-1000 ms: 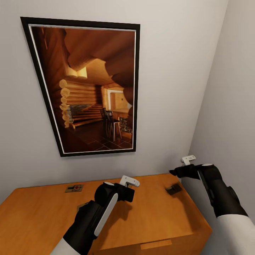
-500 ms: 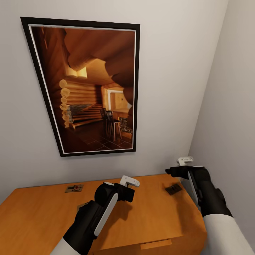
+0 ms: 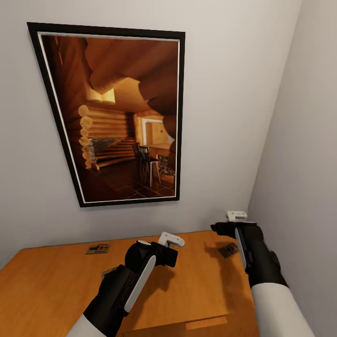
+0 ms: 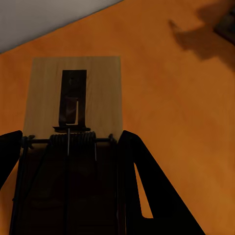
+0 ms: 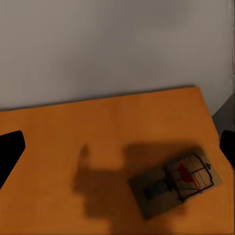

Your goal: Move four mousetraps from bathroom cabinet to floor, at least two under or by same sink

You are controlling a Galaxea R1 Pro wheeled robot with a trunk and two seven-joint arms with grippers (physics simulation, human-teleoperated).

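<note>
The cabinet [image 3: 206,285] is seen from above, its flat orange-brown top set against a pale wall on which a framed picture [image 3: 117,117] of a log interior hangs. One mousetrap [image 3: 98,248] lies flat near the rear edge of the cabinet top, towards its left corner. A second mousetrap [image 5: 176,182] lies near the right rear corner, its red spot and wire frame plain in the right wrist view; in the head view it is partly covered by the right arm.

The right tool [image 3: 232,220] is held above that corner, over the trap and apart from it; its black fingers [image 5: 11,147] are spread wide at the borders of the wrist view and nothing is gripped.

The left tool [image 3: 171,241] is raised over the middle of the cabinet top. In the left wrist view a third mousetrap [image 4: 73,103] is seen clamped between its fingers [image 4: 147,196], the spring end inside the grip and the tan board projecting beyond the tips.
</note>
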